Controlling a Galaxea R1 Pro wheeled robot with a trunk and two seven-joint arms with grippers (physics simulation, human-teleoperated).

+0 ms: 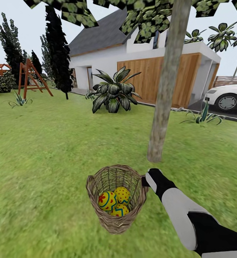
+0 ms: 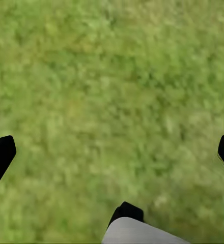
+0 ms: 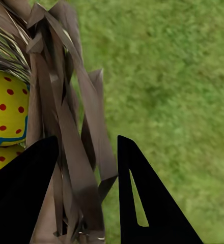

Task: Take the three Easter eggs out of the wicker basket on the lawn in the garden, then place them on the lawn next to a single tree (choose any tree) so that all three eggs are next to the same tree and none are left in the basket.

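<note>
The right pincer (image 3: 86,195) pinches the basket (image 1: 115,200) wall between its fingers, eggs (image 1: 114,202) just inside; a tilt could spill them away from the tree (image 1: 165,96).

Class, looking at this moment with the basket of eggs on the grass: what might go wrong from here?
The right gripper pinches the open-woven brown wicker basket by its wall, so the basket may tip or slip, likely spilling the three yellow painted Easter eggs. The arm may also bump the pale grey-brown tree trunk close behind.
</note>
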